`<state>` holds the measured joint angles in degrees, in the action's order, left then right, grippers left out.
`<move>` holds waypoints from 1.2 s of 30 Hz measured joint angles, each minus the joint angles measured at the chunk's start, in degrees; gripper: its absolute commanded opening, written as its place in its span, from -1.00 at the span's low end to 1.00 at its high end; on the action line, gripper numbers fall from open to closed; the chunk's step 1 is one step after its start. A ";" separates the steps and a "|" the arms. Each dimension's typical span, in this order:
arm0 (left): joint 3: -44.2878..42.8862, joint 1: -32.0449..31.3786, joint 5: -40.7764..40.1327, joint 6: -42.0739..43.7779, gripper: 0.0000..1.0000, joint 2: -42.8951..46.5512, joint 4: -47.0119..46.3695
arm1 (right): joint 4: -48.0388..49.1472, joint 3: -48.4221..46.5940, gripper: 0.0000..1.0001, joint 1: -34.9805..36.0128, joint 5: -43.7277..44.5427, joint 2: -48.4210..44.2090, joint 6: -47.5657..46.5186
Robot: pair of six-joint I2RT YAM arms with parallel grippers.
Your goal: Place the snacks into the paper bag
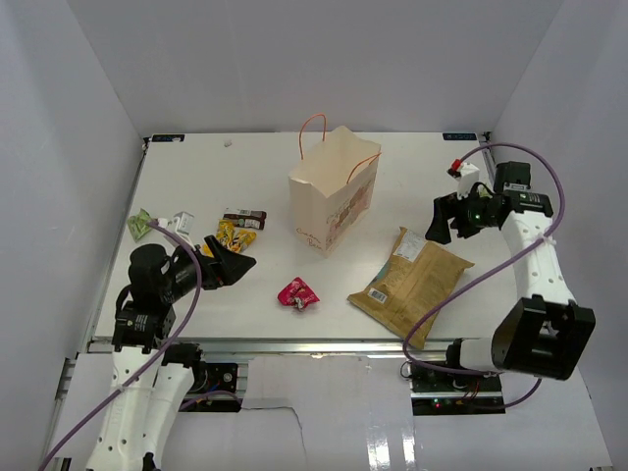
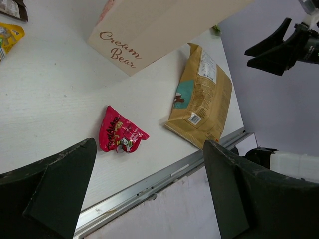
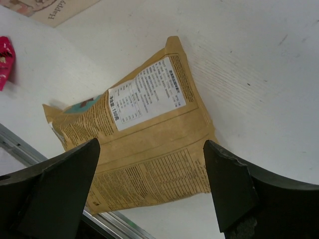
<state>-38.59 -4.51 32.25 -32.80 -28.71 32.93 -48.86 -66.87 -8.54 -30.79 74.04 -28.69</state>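
The cream paper bag (image 1: pixel 334 191) stands upright mid-table, orange handles up, and reads "Cream Bear" in the left wrist view (image 2: pixel 149 30). The large tan snack bag (image 1: pixel 412 280) (image 2: pixel 202 99) (image 3: pixel 144 139) lies flat to its right, near the front edge. A small red wrapper (image 1: pixel 297 292) (image 2: pixel 119 135) lies in front of the paper bag. The yellow packet (image 1: pixel 234 235) and dark bar (image 1: pixel 244 218) lie to its left. My left gripper (image 1: pixel 235 263) (image 2: pixel 149 149) hovers open beside the yellow packet, holding nothing. My right gripper (image 1: pixel 446 221) (image 3: pixel 152 144) hangs open above the tan bag, apart from it.
A green packet (image 1: pixel 139 224) lies near the table's left edge. White walls close in the table on the left, right and back. The metal front rail (image 2: pixel 149 186) runs just below the red wrapper and the tan bag.
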 measured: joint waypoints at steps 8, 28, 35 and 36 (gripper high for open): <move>2.62 0.00 1.51 -0.74 0.96 1.01 0.13 | 4.63 -4.63 0.81 2.62 -1.05 19.32 10.10; 2.62 0.00 1.79 0.83 0.96 -0.44 1.60 | 19.08 -2.71 0.29 21.84 38.14 25.33 23.02; 2.62 0.00 1.55 0.87 0.96 -1.03 1.68 | 18.80 -2.10 -0.29 22.49 36.52 26.71 24.00; 2.62 0.00 1.49 0.85 0.96 -1.03 1.73 | 18.82 -1.88 -0.54 22.51 36.04 26.71 24.11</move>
<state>-35.97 -4.51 33.74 -31.94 -29.74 34.65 -30.04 -68.75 13.98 5.26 100.75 -4.58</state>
